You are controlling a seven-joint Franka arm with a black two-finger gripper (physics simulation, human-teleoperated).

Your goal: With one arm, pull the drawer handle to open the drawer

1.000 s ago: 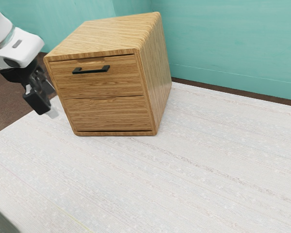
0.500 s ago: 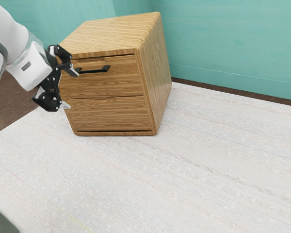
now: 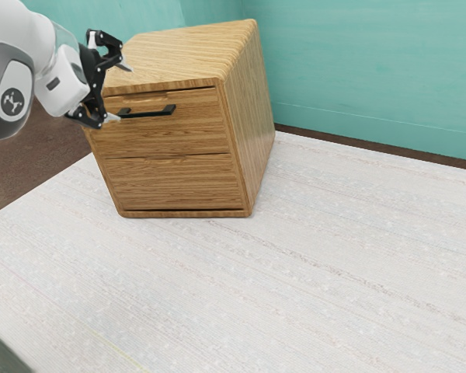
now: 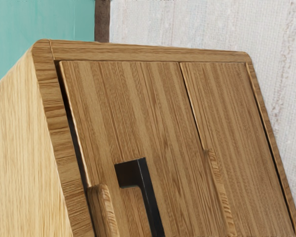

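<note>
**End effector spread open at the handle's end, drawer looking closed**

A light oak two-drawer cabinet point(image 3: 241, 116) is sitting on the pale, wood-grained table point(image 3: 334, 272), near the teal wall point(image 3: 373, 54). Its front is facing toward the exterior view's lower left. The upper drawer point(image 3: 179, 128) is lying flush with the cabinet's frame. Below it the lower drawer point(image 3: 175, 180) is sitting flush in the same way.

The slim black bar handle point(image 3: 146, 112) is running level across the upper drawer's front, close under the cabinet's top edge. Its long axis is lying parallel to that edge and its two short legs are meeting the wood. In the wrist view the handle point(image 4: 138, 197) is standing out from the drawer panel, with the drawer grain running along it.

The white arm is reaching in from the exterior view's left. Its black end effector point(image 3: 115, 92) is hovering at the cabinet's front corner, just beside the handle's end on that side. The fingers are spreading wide apart and pinching nothing. One fingertip point(image 3: 123, 67) is sitting at the cabinet's top front edge, and the other is sitting level with the handle's end. Whether that lower finger is touching the bar cannot be told.
</note>
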